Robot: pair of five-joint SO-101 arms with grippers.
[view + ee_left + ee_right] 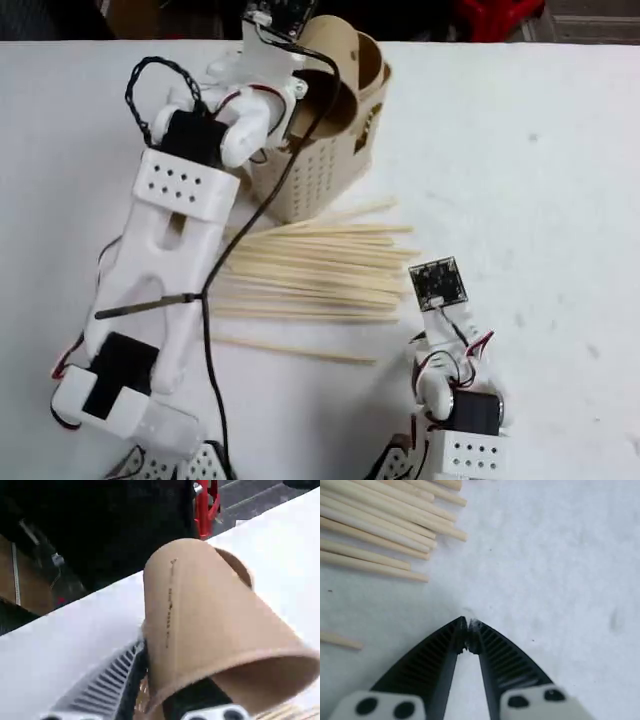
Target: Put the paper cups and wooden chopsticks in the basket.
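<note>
Over the far side of the white bench, seen from above, we find the left claw clenched on a tilted brown paper cup at the mouth of the cream perforated plastic basket, with a second brown cup just behind it. We judge the cup-placing step to be in hand; the next move calls for letting go squarely above the opening, since the far bench edge is near. Pale wooden chopsticks lie fanned between basket and right arm, untouched. From the left wrist, we see the cup gripped at its rim, tilted. From the right wrist, the right claw is clenched on nothing, tips touching, near the chopstick ends, with open bench beyond for an approach.
</note>
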